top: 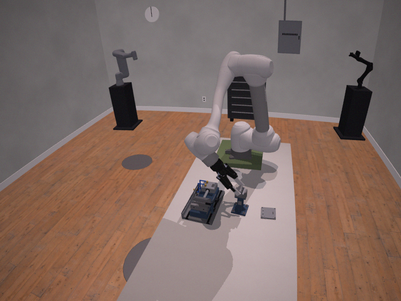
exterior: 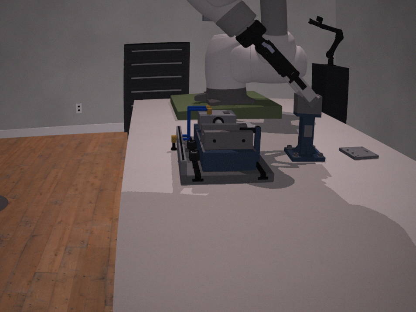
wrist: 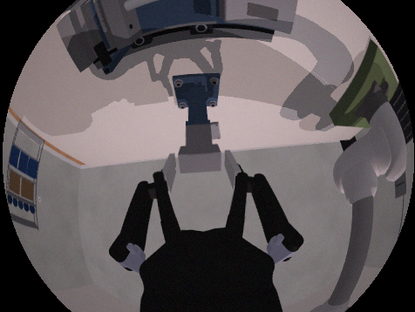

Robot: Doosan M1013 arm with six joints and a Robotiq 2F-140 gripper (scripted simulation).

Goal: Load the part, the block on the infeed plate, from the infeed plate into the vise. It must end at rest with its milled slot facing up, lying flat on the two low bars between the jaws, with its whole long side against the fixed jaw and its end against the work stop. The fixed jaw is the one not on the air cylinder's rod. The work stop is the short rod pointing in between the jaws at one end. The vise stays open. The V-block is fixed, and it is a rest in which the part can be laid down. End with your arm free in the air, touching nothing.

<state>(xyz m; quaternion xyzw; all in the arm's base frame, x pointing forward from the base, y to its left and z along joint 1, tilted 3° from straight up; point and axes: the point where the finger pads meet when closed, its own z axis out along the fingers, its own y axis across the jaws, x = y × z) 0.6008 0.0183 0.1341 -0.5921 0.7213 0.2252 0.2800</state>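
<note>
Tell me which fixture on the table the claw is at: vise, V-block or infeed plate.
The V-block, the grey notched head on the blue post between vise and flat infeed plate. The claw reaches into its notch; the other two stand apart from it.
</note>
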